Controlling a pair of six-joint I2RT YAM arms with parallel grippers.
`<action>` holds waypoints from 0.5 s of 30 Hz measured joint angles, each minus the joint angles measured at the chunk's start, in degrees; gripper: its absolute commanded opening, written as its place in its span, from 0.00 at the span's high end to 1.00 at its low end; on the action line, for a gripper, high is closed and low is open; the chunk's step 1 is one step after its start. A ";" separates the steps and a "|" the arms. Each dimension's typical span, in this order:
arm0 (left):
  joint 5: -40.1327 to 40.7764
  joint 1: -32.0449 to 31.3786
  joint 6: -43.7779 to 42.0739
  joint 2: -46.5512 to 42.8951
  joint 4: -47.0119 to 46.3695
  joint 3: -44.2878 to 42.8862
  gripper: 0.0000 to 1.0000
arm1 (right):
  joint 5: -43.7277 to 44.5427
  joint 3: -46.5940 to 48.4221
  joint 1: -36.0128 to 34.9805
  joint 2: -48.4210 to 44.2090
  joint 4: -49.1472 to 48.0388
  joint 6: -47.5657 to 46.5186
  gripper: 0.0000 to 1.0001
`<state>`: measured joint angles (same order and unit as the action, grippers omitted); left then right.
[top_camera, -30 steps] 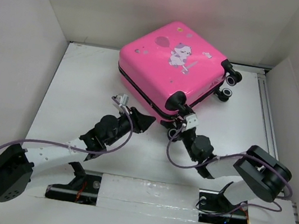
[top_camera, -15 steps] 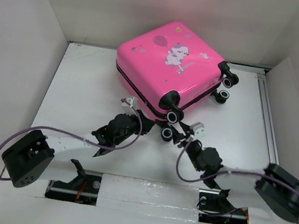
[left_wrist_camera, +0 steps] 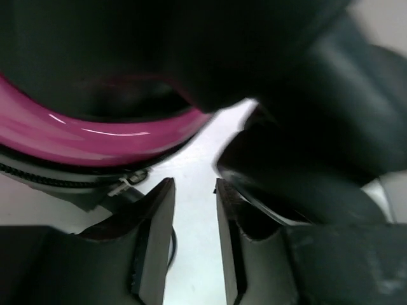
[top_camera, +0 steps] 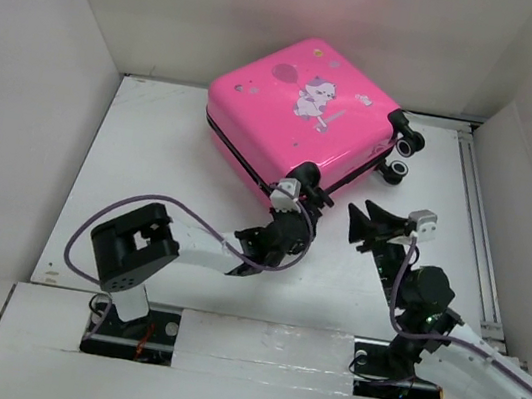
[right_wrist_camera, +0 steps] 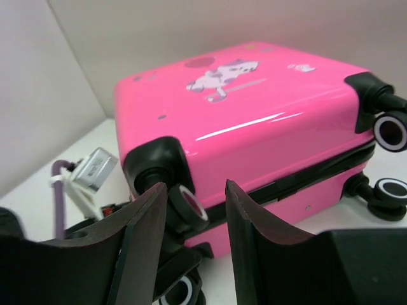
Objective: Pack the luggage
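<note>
The luggage [top_camera: 300,114] lies shut and flat on the desk [top_camera: 151,161] — a stiff, glossy shell, probably light but slippery, best worked at its zipper seam [right_wrist_camera: 299,179]. At its near corner the left hand [left_wrist_camera: 194,187] is barely parted and empty. The right hand [right_wrist_camera: 195,187], just beside, gapes empty.

Suitcase [top_camera: 300,114]: lies flat at the far middle of the table [top_camera: 149,171].
Far wheels [top_camera: 406,146]: at the suitcase's right corner.
Left gripper [left_wrist_camera: 193,185]: at the suitcase's near corner, just below its zipper edge.
Right gripper [right_wrist_camera: 195,187]: right of the left gripper, before the suitcase and apart from it, pointing at the near-corner wheel [right_wrist_camera: 191,206].
</note>
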<state>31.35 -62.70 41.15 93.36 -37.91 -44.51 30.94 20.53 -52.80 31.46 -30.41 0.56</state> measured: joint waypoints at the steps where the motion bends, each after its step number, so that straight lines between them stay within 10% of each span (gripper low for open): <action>1: 2.03 -0.26 0.26 1.53 0.24 -0.83 0.72 | -1.16 0.85 0.39 0.07 2.36 0.52 0.53; 8: 16.13 -4.35 6.67 10.36 10.23 -10.49 0.75 | -10.14 2.91 2.01 1.20 12.70 2.12 0.51; 15: 25.16 -10.91 11.87 7.82 15.39 -8.17 0.57 | -16.87 5.88 4.98 2.69 20.09 2.56 0.50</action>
<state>56.51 -73.60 53.01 101.19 -22.52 -52.69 14.06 26.41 -47.81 34.15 -10.33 3.11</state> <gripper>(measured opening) 0.418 0.497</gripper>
